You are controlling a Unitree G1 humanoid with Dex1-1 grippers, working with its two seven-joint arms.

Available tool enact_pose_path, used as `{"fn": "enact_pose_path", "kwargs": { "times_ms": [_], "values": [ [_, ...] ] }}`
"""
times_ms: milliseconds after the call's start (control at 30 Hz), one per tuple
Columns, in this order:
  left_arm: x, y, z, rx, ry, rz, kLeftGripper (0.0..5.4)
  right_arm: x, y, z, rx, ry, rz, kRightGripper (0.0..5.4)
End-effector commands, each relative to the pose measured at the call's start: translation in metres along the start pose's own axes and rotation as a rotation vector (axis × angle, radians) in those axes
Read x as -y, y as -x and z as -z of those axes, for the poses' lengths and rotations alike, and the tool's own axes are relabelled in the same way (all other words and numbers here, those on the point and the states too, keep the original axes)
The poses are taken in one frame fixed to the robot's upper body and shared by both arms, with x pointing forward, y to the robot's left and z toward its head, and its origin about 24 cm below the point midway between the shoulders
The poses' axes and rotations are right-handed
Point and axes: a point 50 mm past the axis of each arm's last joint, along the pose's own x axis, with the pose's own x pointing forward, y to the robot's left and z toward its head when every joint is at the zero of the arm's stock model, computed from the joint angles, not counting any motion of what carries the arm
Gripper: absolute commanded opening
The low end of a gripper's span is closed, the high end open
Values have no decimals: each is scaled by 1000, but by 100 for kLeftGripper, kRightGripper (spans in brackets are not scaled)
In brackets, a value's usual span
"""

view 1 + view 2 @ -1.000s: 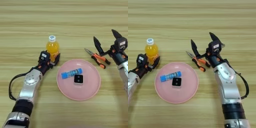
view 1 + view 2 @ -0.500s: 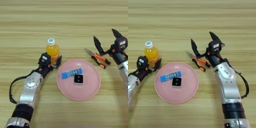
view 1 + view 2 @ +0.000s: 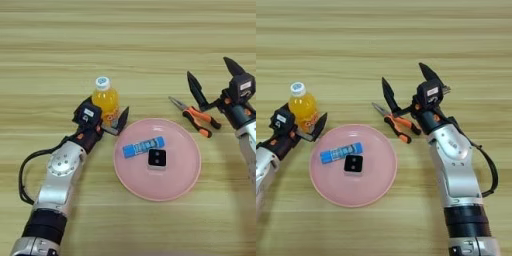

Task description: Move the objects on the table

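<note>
1. Wooden planks made up the table, light brown with long lines running side to side.
2. A pink plate sat near the middle. On it lay a blue tube with a pale label round its middle, and a small black square thing touching it at about 4 o'clock.
3. The bottle stood upright just off the plate's rim at 10 o'clock. It was full of orange drink and had a white cap.
4. The left gripper was low beside the bottle, at the bottle's 6 o'clock. One finger stuck out between the bottle and the plate. The fingers were apart, and I could not tell if they touched the bottle. It had just opened to let go of the bottle.
5. The pliers lay flat off the plate at 2 o'clock. Their handles were orange and black, and the metal nose pointed to 10 o'clock.
6. The right gripper was above the pliers with its two black fingers spread wide and holding nothing. That wide gap pointed level and stayed still.
</note>
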Motion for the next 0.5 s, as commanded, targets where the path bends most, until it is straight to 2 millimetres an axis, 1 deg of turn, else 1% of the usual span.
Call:
{"fn": "enact_pose_path", "kwargs": {
  "times_ms": [33,500],
  "values": [
    [0,0,-12,54,-19,2,536,2,-4,-6,26,20,1,540],
    [-2,1,-31,165,-105,-39,536,2,-5,-7,31,18,5,540]
  ]
}}
